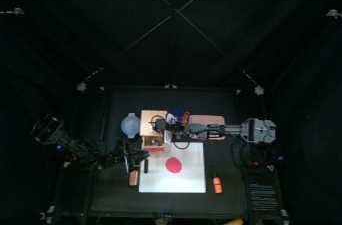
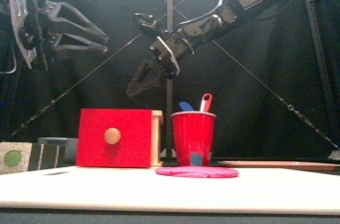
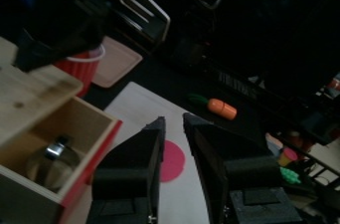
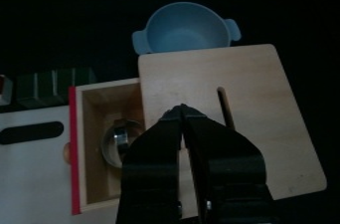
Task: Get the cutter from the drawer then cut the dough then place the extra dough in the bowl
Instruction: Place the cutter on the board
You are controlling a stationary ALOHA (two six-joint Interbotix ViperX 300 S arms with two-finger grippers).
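The drawer (image 4: 99, 183) stands pulled out of its pale wooden box (image 4: 253, 99), red front (image 2: 113, 138) facing the table's front. A round metal cutter (image 4: 117, 140) lies inside (partly hidden). The red dough (image 1: 175, 165) lies flat on the white board (image 1: 194, 181). The blue-grey bowl (image 4: 186, 27) sits upright just left of the box.

The cutting board (image 1: 195, 155) is plain white; the dough (image 1: 175, 165) is uniform red-pink. The box (image 4: 246, 99) is pale wood with faint grain. Its drawer front (image 2: 93, 150) is red, with a pale knob (image 2: 113, 135). The cup (image 2: 194, 136) is red and holds a blue knife (image 2: 185, 107) and a red knife (image 2: 206, 101). The tray (image 2: 197, 172) is pink, the bowl (image 4: 184, 27) blue-grey, the cutter (image 4: 117, 140) grey metal. The toy (image 3: 213, 106) is orange with a green end.
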